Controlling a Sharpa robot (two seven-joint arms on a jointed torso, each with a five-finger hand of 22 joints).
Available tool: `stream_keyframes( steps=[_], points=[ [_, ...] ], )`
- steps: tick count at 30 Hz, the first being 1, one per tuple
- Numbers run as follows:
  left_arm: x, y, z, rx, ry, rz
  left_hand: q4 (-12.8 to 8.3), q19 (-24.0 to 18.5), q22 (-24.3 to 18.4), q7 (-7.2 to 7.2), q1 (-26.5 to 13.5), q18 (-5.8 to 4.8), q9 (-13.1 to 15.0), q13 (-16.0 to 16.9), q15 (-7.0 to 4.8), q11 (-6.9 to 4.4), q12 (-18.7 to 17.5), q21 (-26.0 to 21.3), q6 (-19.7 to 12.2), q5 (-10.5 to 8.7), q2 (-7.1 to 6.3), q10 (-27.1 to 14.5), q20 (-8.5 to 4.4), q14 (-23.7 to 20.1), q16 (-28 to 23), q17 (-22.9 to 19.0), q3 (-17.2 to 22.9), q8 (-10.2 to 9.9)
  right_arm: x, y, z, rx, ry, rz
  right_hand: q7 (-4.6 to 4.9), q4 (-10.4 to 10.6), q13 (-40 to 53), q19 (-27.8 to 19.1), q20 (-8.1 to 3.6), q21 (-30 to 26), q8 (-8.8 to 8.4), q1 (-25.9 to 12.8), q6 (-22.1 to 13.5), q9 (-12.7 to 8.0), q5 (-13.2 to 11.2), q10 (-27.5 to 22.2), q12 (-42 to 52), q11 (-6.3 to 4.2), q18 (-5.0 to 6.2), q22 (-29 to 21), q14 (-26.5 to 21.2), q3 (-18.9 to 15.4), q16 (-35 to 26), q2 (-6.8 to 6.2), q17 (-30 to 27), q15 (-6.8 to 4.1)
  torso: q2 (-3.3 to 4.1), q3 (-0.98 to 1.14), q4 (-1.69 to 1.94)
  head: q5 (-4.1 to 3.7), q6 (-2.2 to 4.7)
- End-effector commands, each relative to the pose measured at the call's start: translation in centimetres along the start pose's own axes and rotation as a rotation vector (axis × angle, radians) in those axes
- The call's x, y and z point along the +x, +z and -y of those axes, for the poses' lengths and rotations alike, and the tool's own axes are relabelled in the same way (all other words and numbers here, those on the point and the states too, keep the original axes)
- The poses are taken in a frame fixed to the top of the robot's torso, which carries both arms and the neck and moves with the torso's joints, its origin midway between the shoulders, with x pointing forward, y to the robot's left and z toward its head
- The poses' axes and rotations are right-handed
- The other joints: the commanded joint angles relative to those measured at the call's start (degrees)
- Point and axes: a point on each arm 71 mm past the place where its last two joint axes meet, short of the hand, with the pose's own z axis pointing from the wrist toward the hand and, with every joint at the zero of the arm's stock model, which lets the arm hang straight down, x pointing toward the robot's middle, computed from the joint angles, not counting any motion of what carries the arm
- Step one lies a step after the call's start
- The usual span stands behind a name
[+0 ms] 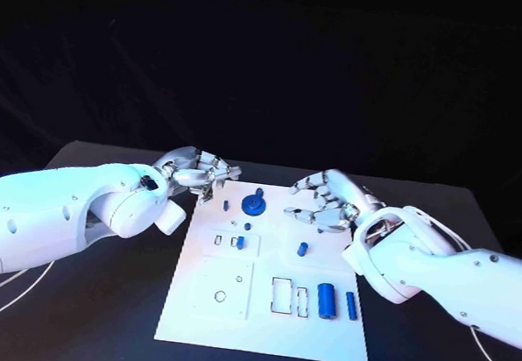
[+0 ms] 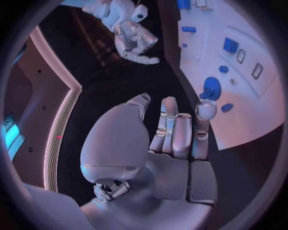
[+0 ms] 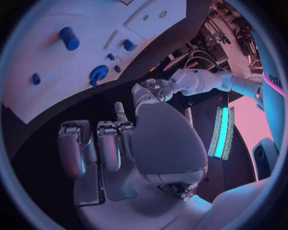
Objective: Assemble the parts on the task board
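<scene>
We've got both hands empty, fingers loosely apart: left hand point(image 1: 196, 173) at the task board's point(image 1: 195, 314) 11 o'clock corner, right hand point(image 1: 331, 202) nearer the blue cylinder point(image 1: 327, 300), its long axis running 12-to-6.

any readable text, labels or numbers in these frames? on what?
None readable.
The task board and its blue parts carry no print.
Pale marks on a dark panel at the rim of the right wrist view: cut off, unreadable.
Neither the left hand nor the right hand shows any marking.
</scene>
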Motion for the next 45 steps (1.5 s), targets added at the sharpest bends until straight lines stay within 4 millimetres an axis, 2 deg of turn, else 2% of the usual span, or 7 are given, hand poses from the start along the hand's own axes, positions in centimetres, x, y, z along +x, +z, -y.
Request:
stream_keyframes(
  steps=[1,3,11,13,19,30,45],
  points=[
    [1.4,0.1,-1.2,-0.191,0.335,-0.163,0.3,4.8,7.3,-1.23,-2.7,-1.83,2.3,12.8,-1.01,-1.06,9.2,4.7,0.9,-0.04,0.38,8.5,-0.92,4.8,3.1,8.4,-0.2,2.6,-1.2,-0.4,0.7,0.030,0.146,-0.016,-0.06,-0.1,12.8,4.2,0.46,-0.1,0.17,0.4,0.3,0.1,0.2,3.8,-0.2,0.25,0.50,12.8,5.1,0.4,-0.2,0.15,11.5,0.46,-0.70,0.28,-0.31,0.56,-0.52],
    [1.7,0.2,-1.3,-0.238,0.422,-0.192,0.2,6.4,9.8,-1.69,-3.7,-2.26,3.4,17.4,-1.44,-1.43,12.1,6.2,1.1,0.03,0.73,11.2,-1.38,6.2,3.9,11.0,-0.1,3.4,-2.1,-0.6,1.4,0.056,0.150,-0.006,-0.06,-0.1,12.8,4.2,0.46,-0.1,0.17,0.4,0.3,0.1,0.2,3.8,-0.2,0.25,0.50,12.8,5.1,0.4,-0.2,0.15,11.5,0.46,-0.87,0.39,-0.37,0.64,-0.68],
    [2.9,1.2,-1.5,-0.371,0.643,-0.247,0.3,7.7,11.8,-2.18,-6.5,-2.64,5.3,19.7,-1.86,-1.80,13.4,7.5,1.4,0.11,1.06,12.3,-1.85,7.0,4.3,12.6,-0.3,4.6,-3.8,-1.2,3.3,0.129,0.154,0.021,-0.10,0.0,12.8,4.2,0.45,-0.2,0.30,0.2,0.4,0.1,0.2,3.7,-0.3,0.22,0.52,12.7,5.1,0.3,-0.2,-0.11,11.4,0.44,-1.05,0.68,-0.31,0.97,-1.23],
    [3.3,1.5,-1.5,-0.397,0.678,-0.261,0.3,7.8,12.0,-2.33,-7.4,-2.67,6.0,19.8,-1.96,-1.93,13.5,7.6,1.5,0.19,1.28,12.3,-1.93,7.0,4.3,12.6,-0.5,5.0,-4.1,-1.2,3.6,0.141,0.153,0.026,-0.11,0.1,12.7,4.2,0.44,-0.1,0.33,0.1,0.4,0.1,0.2,3.7,-0.4,0.21,0.52,12.7,5.1,0.3,-0.2,-0.18,11.4,0.43,-1.09,0.56,-0.23,1.05,-1.33],
    [4.1,2.4,-1.6,-0.460,0.755,-0.282,0.3,7.9,12.4,-2.61,-10.2,-2.73,7.7,20.3,-2.18,-2.14,13.7,7.8,1.4,0.06,1.23,12.4,-2.12,7.2,4.3,13.0,-1.6,6.1,-4.4,-1.2,4.1,0.164,0.151,0.035,-0.12,0.2,12.7,4.2,0.43,-0.2,0.36,0.0,0.5,0.2,0.2,3.7,-0.4,0.20,0.53,12.7,5.1,0.2,-0.2,-0.24,11.4,0.42,-1.02,0.50,-0.28,1.37,-1.48],
    [5.0,3.5,-1.9,-0.515,0.825,-0.304,0.4,7.9,12.6,-2.74,-11.8,-2.76,9.2,20.4,-2.30,-2.27,13.6,8.0,1.0,-0.12,1.41,12.3,-2.24,7.1,4.2,12.8,-2.5,6.7,-4.5,-1.1,4.4,0.181,0.148,0.032,-0.13,0.3,12.7,4.2,0.42,-0.2,0.38,-0.3,0.4,0.2,0.2,3.6,-0.4,0.19,0.53,12.7,5.1,0.1,-0.2,-0.26,11.4,0.41,-0.95,0.38,-0.44,1.43,-1.85],
    [5.8,3.7,-1.7,-0.498,0.803,-0.316,0.4,8.0,12.9,-2.88,-12.4,-2.81,9.9,20.5,-2.37,-2.38,13.6,8.1,1.0,-0.13,1.76,12.3,-2.28,7.1,4.2,12.9,-2.8,7.2,-4.4,-0.9,4.5,0.191,0.144,0.028,-0.13,0.5,12.7,4.1,0.41,-0.3,0.40,-0.4,0.4,0.2,0.2,3.6,-0.4,0.19,0.55,12.7,5.1,0.1,-0.3,-0.26,11.4,0.40,-0.97,0.42,-0.36,1.37,-2.12]
  ],
)
